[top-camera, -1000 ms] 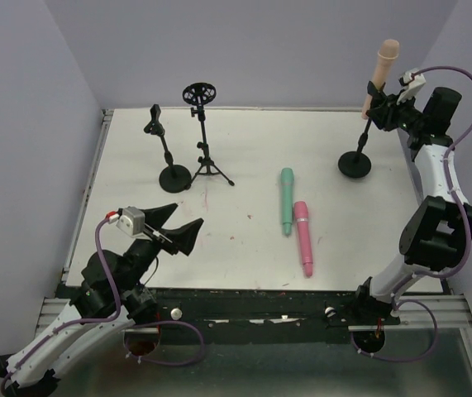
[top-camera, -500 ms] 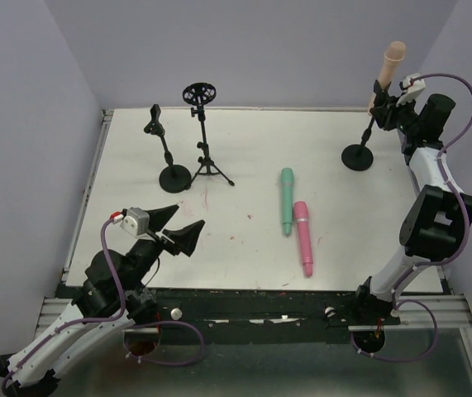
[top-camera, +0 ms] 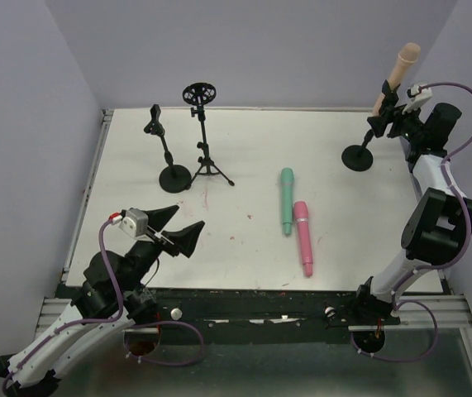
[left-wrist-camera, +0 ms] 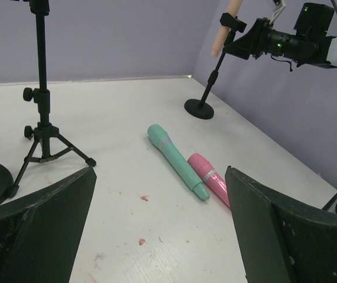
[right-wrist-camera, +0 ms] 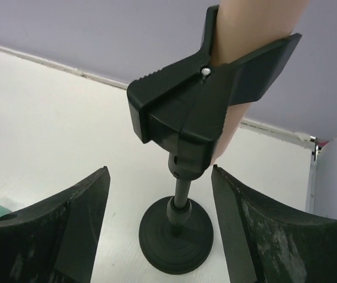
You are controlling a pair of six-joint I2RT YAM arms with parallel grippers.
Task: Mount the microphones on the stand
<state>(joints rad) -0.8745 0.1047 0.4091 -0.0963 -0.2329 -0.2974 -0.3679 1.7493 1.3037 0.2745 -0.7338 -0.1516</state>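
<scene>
On my remote feed, three smooth plastic microphones: the peach microphone [top-camera: 404,63] stands clamped in a matte black clip stand [top-camera: 357,157] far right of the spindly tripod stand [top-camera: 207,142]. The teal microphone [top-camera: 287,201] and pink microphone [top-camera: 303,236] lie side by side on the white counter [top-camera: 244,132], nearer right of it. My left pincer [left-wrist-camera: 159,171] and right pincer [right-wrist-camera: 159,171] gape released; the right wrist view crops the peach tip.

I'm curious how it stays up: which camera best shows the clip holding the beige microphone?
The right wrist view: the clip fills the frame, clamped around the beige microphone. The top and left wrist views show it only small and far off.
</scene>
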